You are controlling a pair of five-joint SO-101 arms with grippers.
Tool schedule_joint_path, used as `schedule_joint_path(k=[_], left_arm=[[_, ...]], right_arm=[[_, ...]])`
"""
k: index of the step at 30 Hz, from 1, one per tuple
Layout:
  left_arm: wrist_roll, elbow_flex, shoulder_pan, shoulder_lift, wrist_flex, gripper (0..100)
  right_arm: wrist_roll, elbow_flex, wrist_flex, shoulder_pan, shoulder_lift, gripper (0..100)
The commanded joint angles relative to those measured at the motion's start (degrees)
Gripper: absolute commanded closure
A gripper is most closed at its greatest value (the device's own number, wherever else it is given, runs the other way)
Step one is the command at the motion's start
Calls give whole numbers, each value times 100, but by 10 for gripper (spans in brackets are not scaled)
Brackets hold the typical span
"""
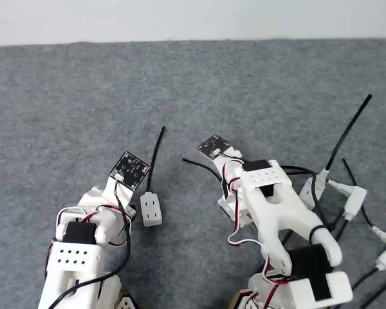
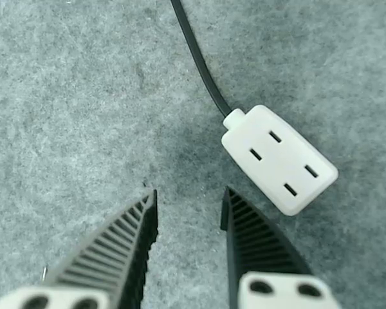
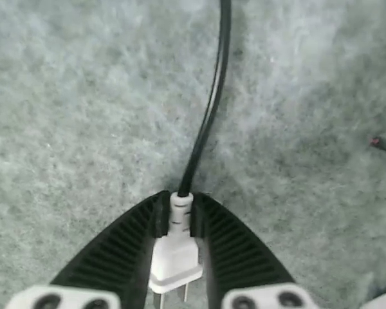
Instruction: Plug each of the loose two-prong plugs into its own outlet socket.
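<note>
Right wrist view: right gripper [image 3: 180, 201] clamps plug [image 3: 175, 261]; left gripper [image 2: 188, 194] hangs parted, empty.

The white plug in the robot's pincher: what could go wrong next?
The plug sits in the right gripper with its prongs pointing back toward the wrist, so it may not meet a socket without turning. The outlet block lies loose beside the open left gripper; a push could slide it away. The black cord might tug the plug crooked.
</note>
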Motion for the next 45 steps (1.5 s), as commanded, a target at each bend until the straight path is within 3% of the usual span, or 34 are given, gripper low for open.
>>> schedule_joint_path(k=[1,6,18,45], left_arm=[[53,-207,-18,-88,-132,848],[53,-207,-18,-88,-132,848],[44,-198,-18,-88,-132,848],[44,-198,-18,-97,-132,848]], right_arm=[[-26,-325,-48,-40,-22,909],[-26,-325,-40,-40,-57,824],[-70,-1442,1103,330,-40,823],[-35,-352,558,-40,-66,824]])
